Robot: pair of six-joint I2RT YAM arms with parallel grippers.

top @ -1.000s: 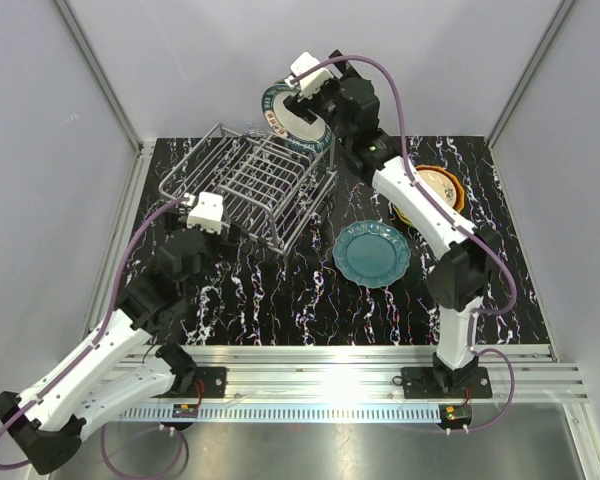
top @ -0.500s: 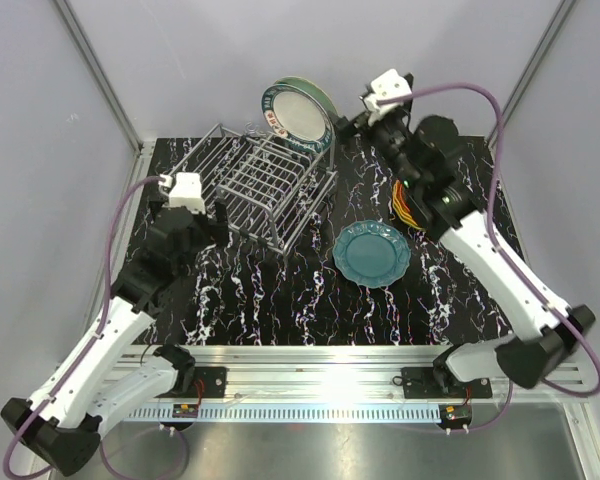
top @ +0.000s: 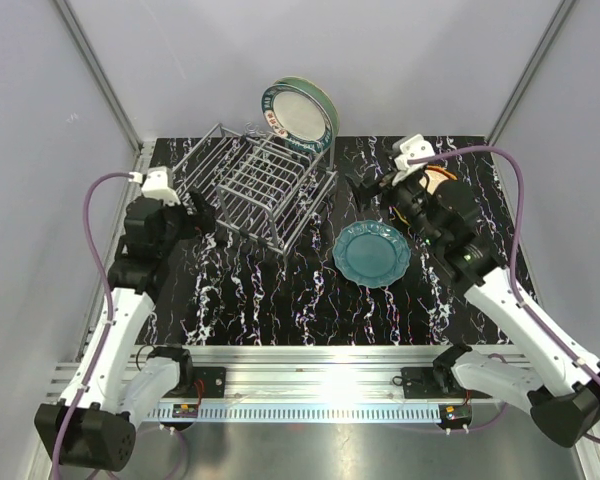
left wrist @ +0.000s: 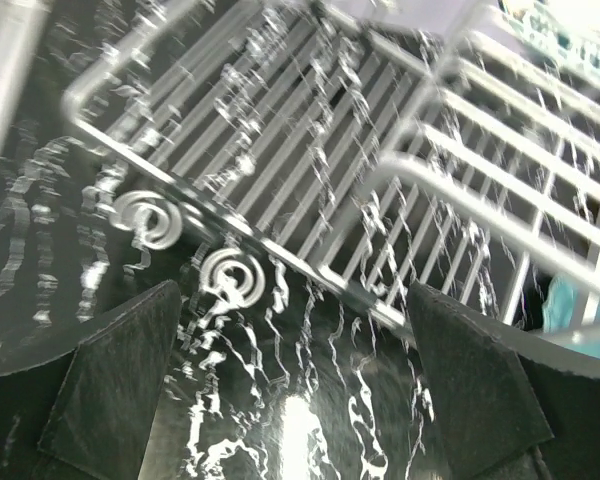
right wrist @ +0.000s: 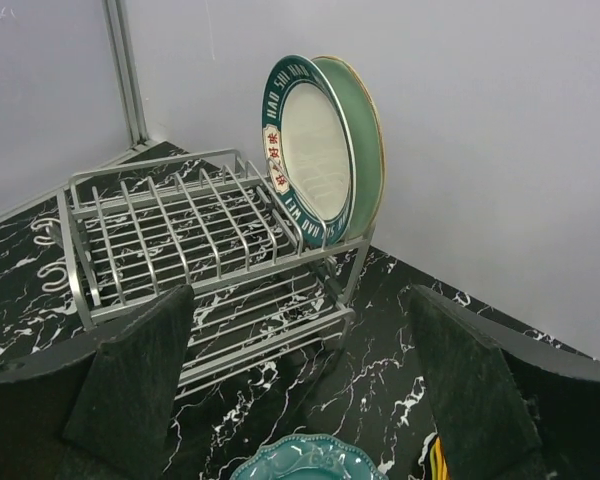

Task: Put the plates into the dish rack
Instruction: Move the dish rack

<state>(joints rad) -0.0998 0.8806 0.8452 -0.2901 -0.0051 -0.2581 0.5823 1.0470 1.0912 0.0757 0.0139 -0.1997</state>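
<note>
The silver dish rack (top: 255, 185) stands at the back left of the table. A cream-centred plate (top: 298, 113) stands upright at its far end, with a mint green plate (right wrist: 368, 130) right behind it. A dark teal plate (top: 372, 253) lies flat on the table to the rack's right. A stack of plates (top: 442, 177) shows behind my right arm, mostly hidden. My right gripper (top: 368, 190) hangs open and empty between the rack and that stack, above the teal plate's far edge (right wrist: 300, 462). My left gripper (top: 198, 210) is open and empty at the rack's near-left corner (left wrist: 230, 280).
The table is black marble-patterned, with grey walls close behind and to the sides. An aluminium rail with both arm bases (top: 320, 380) runs along the near edge. The rack's raised frame (right wrist: 210, 270) stands between the two grippers.
My right arm has drawn back from the upright plates, down and to the right, leaving them in the rack. My left arm has moved only a little to the left, still at the rack's near-left corner.
</note>
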